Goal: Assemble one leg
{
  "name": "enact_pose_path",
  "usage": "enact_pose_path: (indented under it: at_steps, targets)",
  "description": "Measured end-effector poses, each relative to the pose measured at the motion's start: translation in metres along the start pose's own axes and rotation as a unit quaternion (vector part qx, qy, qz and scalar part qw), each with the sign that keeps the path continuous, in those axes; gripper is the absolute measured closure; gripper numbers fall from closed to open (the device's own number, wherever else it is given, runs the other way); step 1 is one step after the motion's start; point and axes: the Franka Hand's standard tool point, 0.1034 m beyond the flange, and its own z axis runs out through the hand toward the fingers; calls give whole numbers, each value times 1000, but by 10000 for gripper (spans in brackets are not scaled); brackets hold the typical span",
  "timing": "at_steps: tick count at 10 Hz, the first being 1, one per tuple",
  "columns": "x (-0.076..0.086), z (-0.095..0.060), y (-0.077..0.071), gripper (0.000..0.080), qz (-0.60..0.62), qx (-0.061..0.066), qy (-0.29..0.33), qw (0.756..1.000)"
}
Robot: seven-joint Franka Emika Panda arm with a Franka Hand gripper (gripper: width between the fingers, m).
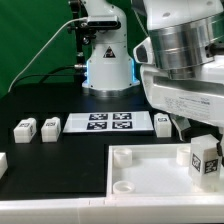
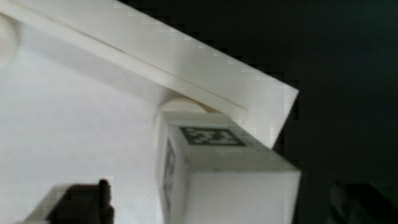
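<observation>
A small white leg (image 1: 205,160) with a black-and-white tag stands upright at the corner of the large white tray (image 1: 150,165) on the exterior view's right. My gripper (image 1: 204,142) hangs right over it. In the wrist view the leg (image 2: 228,165) shows its tag at the top and sits by the tray's raised rim (image 2: 196,65). My gripper (image 2: 217,198) straddles the leg. Its dark fingers (image 2: 80,200) stand apart from the leg's sides, with a gap on each side. The gripper is open.
Two more white legs (image 1: 25,128) (image 1: 50,126) lie on the black table at the exterior view's left, and another (image 1: 163,122) beside the marker board (image 1: 108,122). The robot base (image 1: 105,60) stands behind. A white block (image 1: 3,160) sits at the left edge.
</observation>
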Motion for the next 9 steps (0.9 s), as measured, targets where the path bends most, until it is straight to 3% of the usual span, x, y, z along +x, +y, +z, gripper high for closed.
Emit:
enact_pose_path:
  at_steps: [4, 6, 7, 8, 9]
  targets:
    - [-6, 3, -2, 150, -259, -7, 3, 966]
    - [11, 0, 1, 150, -432, -22, 6, 902]
    - [22, -2, 3, 150, -528, -28, 10, 848]
    - [24, -1, 4, 150, -548, -27, 9, 836]
    - [22, -1, 3, 173, -524, -26, 9, 851]
